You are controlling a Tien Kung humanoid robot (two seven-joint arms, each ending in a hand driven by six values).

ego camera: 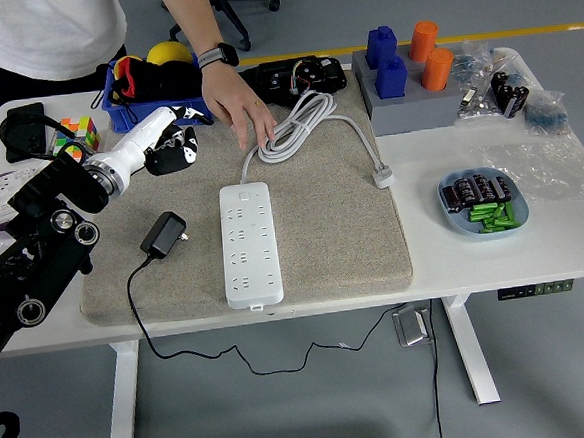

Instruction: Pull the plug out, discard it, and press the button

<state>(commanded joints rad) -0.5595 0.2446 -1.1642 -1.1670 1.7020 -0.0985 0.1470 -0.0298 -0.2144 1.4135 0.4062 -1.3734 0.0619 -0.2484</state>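
White tabletop (475, 251) carries a beige mat (343, 225) across its centre. On the mat: a white power strip (250, 243), a black plug adapter (163, 234) with cord trailing over the near edge, and a coiled white cable (306, 126). Blue bin on the mat's rear left corner. Directly on the tabletop: grey block holder (409, 101) at rear right, blue dish (484, 206) of batteries at right.
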